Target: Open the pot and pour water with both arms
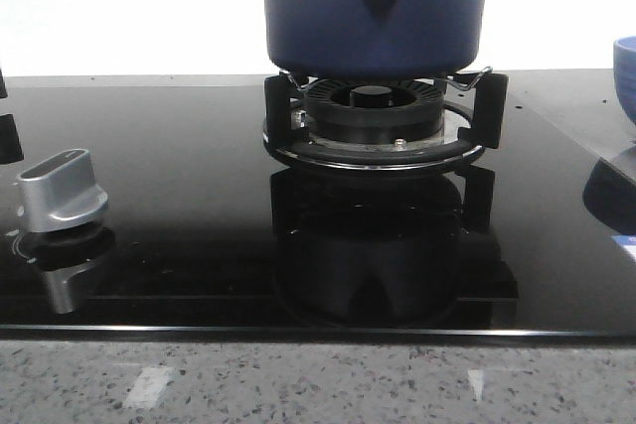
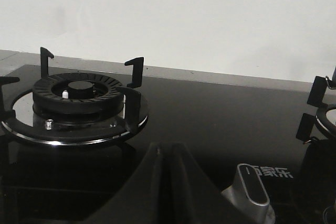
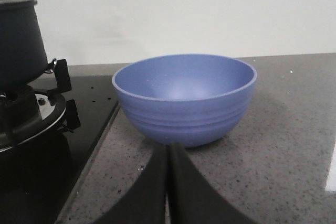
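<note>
The dark navy pot (image 1: 373, 7) sits on the burner grate (image 1: 383, 116) in the middle of the front view, its pointed handle bracket with a round hole facing me; its top is cut off by the frame. In the right wrist view the pot (image 3: 18, 40) shows at the edge with a lid rim on it. My left gripper (image 2: 165, 153) is shut and empty above the black cooktop, near an empty burner (image 2: 73, 103). My right gripper (image 3: 168, 153) is shut and empty on the grey counter just in front of a light blue bowl (image 3: 184, 98). Neither gripper shows in the front view.
A silver knob (image 1: 62, 191) stands on the glossy black cooktop (image 1: 179, 146) at the front left; it also shows in the left wrist view (image 2: 252, 190). The light blue bowl's edge (image 1: 626, 71) is at the far right. A speckled grey counter (image 1: 318, 384) runs along the front.
</note>
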